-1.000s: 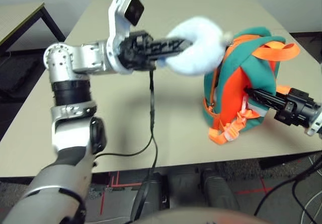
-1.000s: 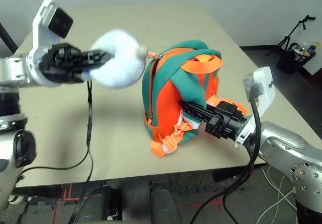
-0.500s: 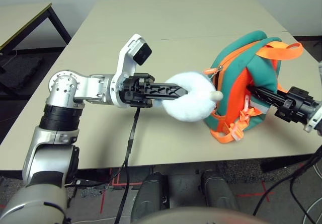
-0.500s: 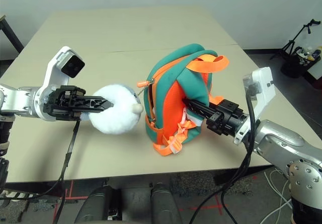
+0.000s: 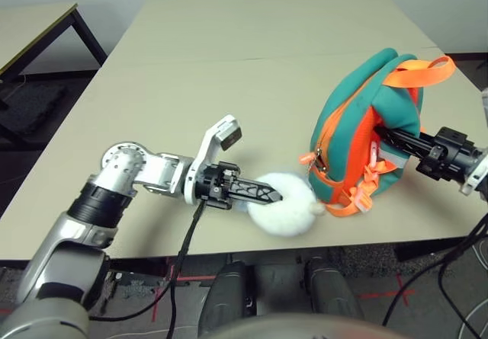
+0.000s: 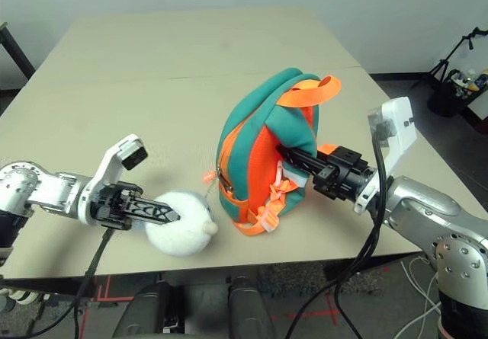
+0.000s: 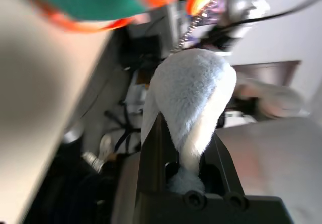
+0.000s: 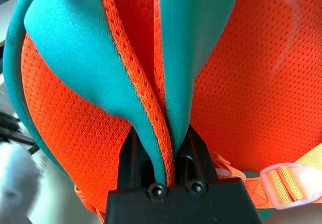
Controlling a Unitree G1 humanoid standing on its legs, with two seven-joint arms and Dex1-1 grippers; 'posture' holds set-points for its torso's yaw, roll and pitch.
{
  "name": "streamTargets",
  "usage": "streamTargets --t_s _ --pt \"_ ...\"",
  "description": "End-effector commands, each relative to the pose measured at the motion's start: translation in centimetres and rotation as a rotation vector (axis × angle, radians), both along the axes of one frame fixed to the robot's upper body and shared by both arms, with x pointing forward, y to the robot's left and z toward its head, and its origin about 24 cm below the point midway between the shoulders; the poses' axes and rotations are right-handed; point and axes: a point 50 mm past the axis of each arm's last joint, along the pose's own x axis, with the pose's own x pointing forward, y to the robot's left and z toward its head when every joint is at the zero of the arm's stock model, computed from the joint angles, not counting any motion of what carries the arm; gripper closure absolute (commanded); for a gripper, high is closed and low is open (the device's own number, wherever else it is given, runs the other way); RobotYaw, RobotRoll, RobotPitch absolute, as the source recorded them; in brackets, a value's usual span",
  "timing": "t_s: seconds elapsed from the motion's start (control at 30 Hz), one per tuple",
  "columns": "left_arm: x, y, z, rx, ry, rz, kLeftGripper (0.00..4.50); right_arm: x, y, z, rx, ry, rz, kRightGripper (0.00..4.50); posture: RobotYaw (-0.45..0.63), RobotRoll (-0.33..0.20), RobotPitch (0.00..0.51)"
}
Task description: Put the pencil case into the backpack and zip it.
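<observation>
Head views: my left gripper (image 5: pixel 273 196) is clamped on the plush fish (image 5: pixel 288 214), which is held above the table (image 5: pixel 229 72) at seven o'clock from the backpack (image 5: pixel 358 137). The bag stands upright near the table's right edge.

Left wrist view: fingers (image 7: pixel 151 153) pinch the plush; its chain (image 7: pixel 193 25) runs to the bag.

Right wrist view: my right gripper (image 8: pixel 163 148) pinches a teal-and-orange fold of the bag.

I see no pencil case; I reckon I'm on the zipping step. Next: pull along the zipper, right holding steady.
</observation>
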Motion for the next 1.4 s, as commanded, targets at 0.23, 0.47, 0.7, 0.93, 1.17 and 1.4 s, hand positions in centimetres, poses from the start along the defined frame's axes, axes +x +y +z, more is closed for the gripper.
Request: streamTargets --t_s 0.23,0.47,0.7,0.93,1.17,1.4 --pt "-0.1 0.3 -5.7 0.226 0.024 -0.022 4.29 0.1 0.2 -0.1 0.008 -0.011 -0.002 4.30 -0.11 0.000 0.099" --pt "1.2 0.8 1.0 0.026 -0.223 0.033 2.57 -1.2 -0.1 0.6 0.001 0.029 0.015 2.96 -0.12 0.000 0.069" --pt "-0.9 5.8 7.7 0.016 -0.371 0.059 0.10 -4.0 -1.5 3.5 -0.010 0.159 0.062 0.60 -0.11 0.000 0.041" --pt "1.5 11.5 9.4 0.027 -0.472 0.541 0.00 -6.0 -6.6 7.6 0.054 0.170 -0.181 0.01 -0.09 0.000 0.021" --pt "5.2 16.2 4.4 0.430 -0.611 1.126 0.00 -3.7 -12.8 6.0 -0.089 0.125 -0.552 0.01 -0.06 0.000 0.002" --pt "6.5 20.1 0.3 0.786 -0.906 1.432 0.00 3.3 -14.2 1.1 -0.082 -0.107 -0.611 0.01 -0.02 0.000 0.006"
